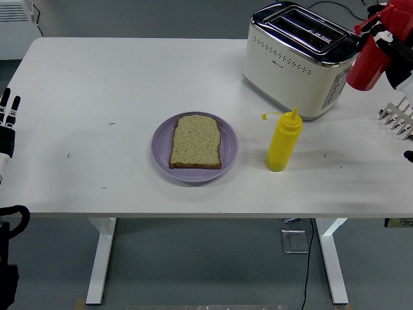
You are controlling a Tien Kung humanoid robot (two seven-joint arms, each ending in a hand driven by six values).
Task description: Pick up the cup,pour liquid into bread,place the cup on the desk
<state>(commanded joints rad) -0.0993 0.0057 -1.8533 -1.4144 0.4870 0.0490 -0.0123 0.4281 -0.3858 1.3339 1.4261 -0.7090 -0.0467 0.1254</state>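
At the right edge of the tabletop [97,84], a red bottle [371,61] is gripped aloft by the right hand [393,48], beside the toaster [297,58]. It should be lowered upright and set down on the table at the right, away from the bread [195,142]. The left hand [6,123] is rested open at the left edge.

The toaster [298,61] has a glossy cream body and a mirror-bright metal top. The yellow squeeze bottle [283,141] looks like smooth plastic, the red bottle [373,57] shiny. The plate [194,148] is matt lilac, the bread [195,141] rough and speckled. The white table [97,97] is matt.
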